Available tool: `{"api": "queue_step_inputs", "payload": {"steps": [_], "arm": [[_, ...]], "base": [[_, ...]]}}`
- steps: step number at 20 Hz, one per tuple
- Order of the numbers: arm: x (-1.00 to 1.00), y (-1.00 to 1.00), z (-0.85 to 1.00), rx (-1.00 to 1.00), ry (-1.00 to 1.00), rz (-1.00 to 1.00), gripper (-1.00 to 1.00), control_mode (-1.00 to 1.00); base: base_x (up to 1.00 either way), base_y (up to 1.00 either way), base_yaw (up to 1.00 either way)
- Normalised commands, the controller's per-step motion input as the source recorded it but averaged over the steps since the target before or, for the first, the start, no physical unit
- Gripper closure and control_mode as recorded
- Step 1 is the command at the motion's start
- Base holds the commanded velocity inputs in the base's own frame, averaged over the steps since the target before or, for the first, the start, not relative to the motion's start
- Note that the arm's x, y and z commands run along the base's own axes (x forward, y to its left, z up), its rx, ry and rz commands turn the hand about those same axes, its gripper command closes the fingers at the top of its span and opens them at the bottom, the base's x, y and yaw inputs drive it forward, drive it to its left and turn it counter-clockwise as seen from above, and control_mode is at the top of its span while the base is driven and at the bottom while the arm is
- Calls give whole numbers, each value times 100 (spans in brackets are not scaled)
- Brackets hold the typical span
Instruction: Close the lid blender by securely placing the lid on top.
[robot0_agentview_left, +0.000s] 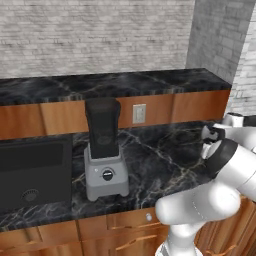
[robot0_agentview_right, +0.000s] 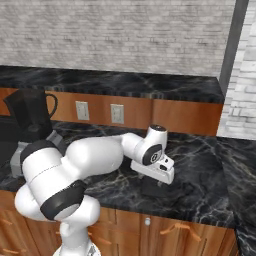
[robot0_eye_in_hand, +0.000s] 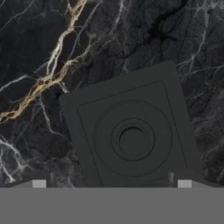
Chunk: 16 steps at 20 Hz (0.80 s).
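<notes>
- The gripper (robot0_agentview_right: 161, 184) hangs over the front part of the dark marble counter (robot0_agentview_right: 200, 165), pointing straight down, its jaws spread wide with nothing between them.
- In the hand view the two finger tips (robot0_eye_in_hand: 39, 183) stand far apart at the bottom edge, one on each side of the lid (robot0_eye_in_hand: 131, 135).
- The lid (robot0_agentview_right: 152, 190) lies flat on the counter right under the hand, a low black rounded-square cap with raised rings and a round knob in its middle.
- Whether the finger tips touch the lid or hang just above it, I cannot tell; nothing is lifted.
- The lid sits a little turned against the hand view's edges, with veined stone all round it.
- Further along the counter, well apart from the lid, stands the blender (robot0_agentview_left: 103, 150), upright on its boxy grey base with one round black dial facing forward.
- Its tall black jar is open at the top, with no cap on the rim.
- Beside the blender's far side a dark sink is set into the counter.
- Behind, a wood-faced backsplash carries a white wall socket (robot0_agentview_left: 139, 113), beneath a raised dark ledge and grey brick wall.
</notes>
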Motion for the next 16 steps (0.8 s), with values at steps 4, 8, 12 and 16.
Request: {"api": "queue_step_inputs", "payload": {"steps": [4,8,12,16], "arm": [[8,-6,-22,0,0,0,-100,-100],[0,0,-21,0,0,0,-100,-100],[0,0,-23,0,0,0,-100,-100],[0,0,-22,0,0,0,-100,-100]], "base": [[0,0,0],[0,0,0],[0,0,0],[0,0,0]]}}
